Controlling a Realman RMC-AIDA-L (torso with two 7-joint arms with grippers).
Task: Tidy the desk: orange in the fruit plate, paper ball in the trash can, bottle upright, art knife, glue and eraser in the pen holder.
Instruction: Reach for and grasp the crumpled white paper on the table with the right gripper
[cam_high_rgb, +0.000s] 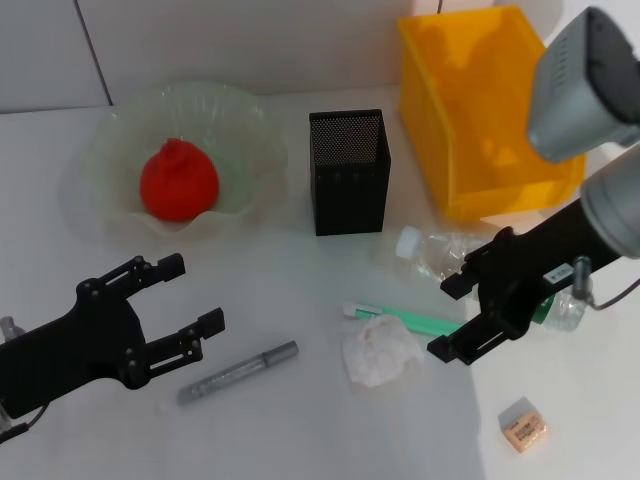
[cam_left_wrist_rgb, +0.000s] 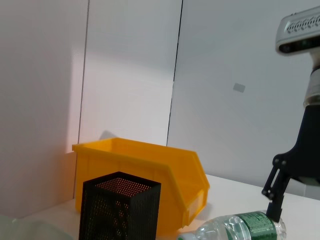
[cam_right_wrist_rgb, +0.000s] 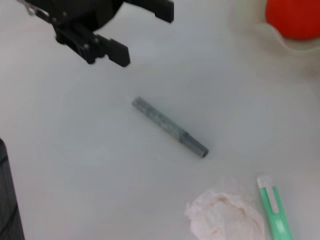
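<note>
Nearest us: left gripper (cam_high_rgb: 183, 298), fingers spread wide, holding nothing, over bare white desk (cam_high_rgb: 300, 430). Grey stick (cam_high_rgb: 238, 372) flat just beside it. Crumpled white paper ball (cam_high_rgb: 380, 350) touches green art knife (cam_high_rgb: 405, 320). Right gripper (cam_high_rgb: 462, 318) open, empty, above fallen clear bottle (cam_high_rgb: 440, 252). Orange (cam_high_rgb: 178, 181) sits in fruit plate (cam_high_rgb: 120, 150). Eraser (cam_high_rgb: 523, 424) near front edge. Black mesh pen holder (cam_high_rgb: 348, 172), yellow bin (cam_high_rgb: 480, 110) against white wall panels (cam_left_wrist_rgb: 130, 70).

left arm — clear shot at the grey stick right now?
Probably yes. The left gripper is open beside the grey stick, with only bare desk between them; the paper ball lies farther off.
</note>
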